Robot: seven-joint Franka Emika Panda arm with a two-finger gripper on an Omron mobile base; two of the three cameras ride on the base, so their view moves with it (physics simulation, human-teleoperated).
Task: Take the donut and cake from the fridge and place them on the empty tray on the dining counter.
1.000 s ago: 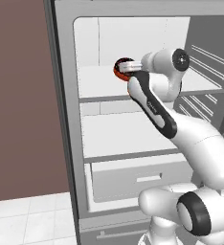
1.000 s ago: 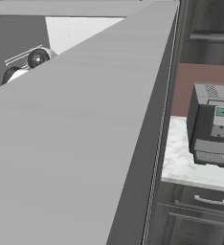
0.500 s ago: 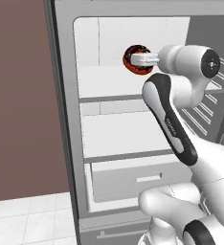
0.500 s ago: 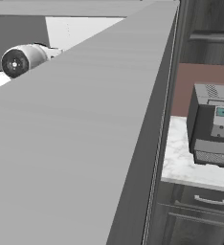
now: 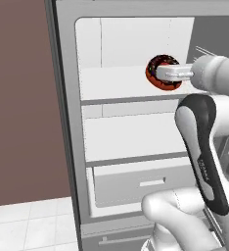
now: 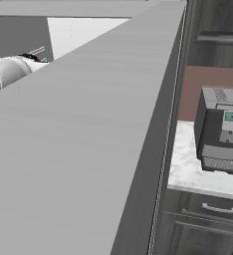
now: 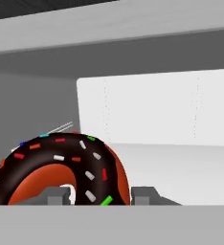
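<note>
Donut (image 5: 163, 72) sits pinched in the hand (image 5: 158, 72), lifted clear above the upper white shelf (image 5: 119, 86) of the open fridge (image 5: 67, 147). In the left base view it hangs toward the 2 o'clock part of the fridge cavity, tilted so its dark iced face turns outward, with the pale fingers (image 5: 174, 72) crossing its ring. The hand view shows that icing up close: chocolate brown, scattered with red, white, green, blue and orange sprinkles, over reddish-orange sides, with both dark fingertips (image 7: 55, 195) at 6 o'clock, one inside the hole and one outside the ring. Behind it stands the white back wall of the fridge (image 7: 152, 107).

In the right base view the grey fridge door (image 6: 88, 149) takes most of the picture; at 3 o'clock a dark coffee machine (image 6: 219, 130) stands on a marble tabletop (image 6: 190, 172). Its small blue display is too small to read. No other writing can be made out.
</note>
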